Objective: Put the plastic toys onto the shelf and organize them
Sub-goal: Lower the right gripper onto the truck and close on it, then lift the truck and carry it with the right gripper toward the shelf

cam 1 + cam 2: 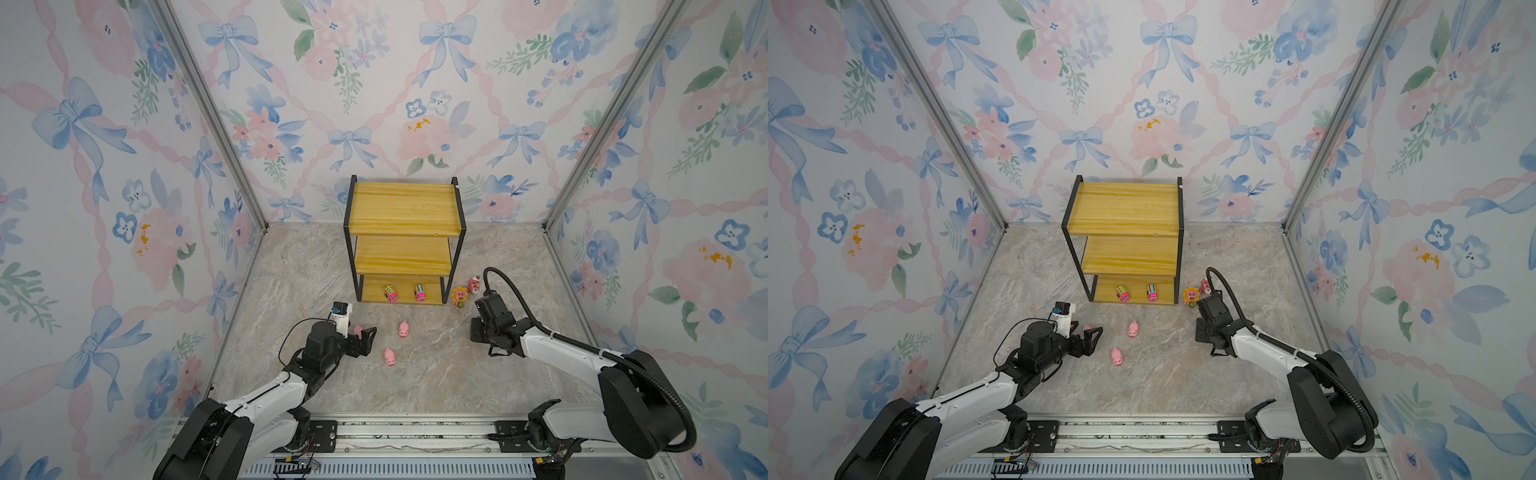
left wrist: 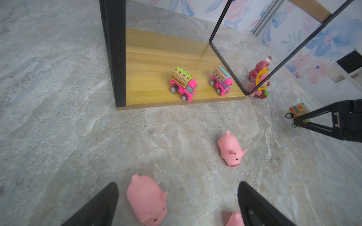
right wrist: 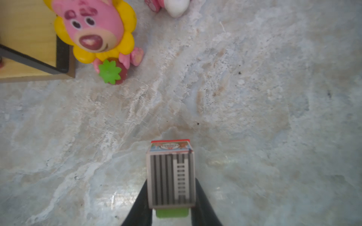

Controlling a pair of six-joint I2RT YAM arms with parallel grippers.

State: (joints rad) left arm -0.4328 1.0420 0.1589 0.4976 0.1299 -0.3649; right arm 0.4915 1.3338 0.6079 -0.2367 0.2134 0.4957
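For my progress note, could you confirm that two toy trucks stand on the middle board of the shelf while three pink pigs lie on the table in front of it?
Not quite: the two toy trucks stand on the bottom board of the shelf, not the middle one; the left wrist view shows it. The three pink pigs do lie on the table in front.

Nothing written anywhere was clear enough to read. The green-roofed toy truck (image 2: 183, 84) on the bottom board of the shelf (image 2: 156, 50) carried a brown strip of small lettering along its side, too blurred to make out. The blue-roofed truck (image 2: 221, 81) beside it had a similar printed strip, equally illegible. In the right wrist view, the third truck (image 3: 170, 176) bore an oval emblem with tiny writing at one end of its roof, also unreadable.
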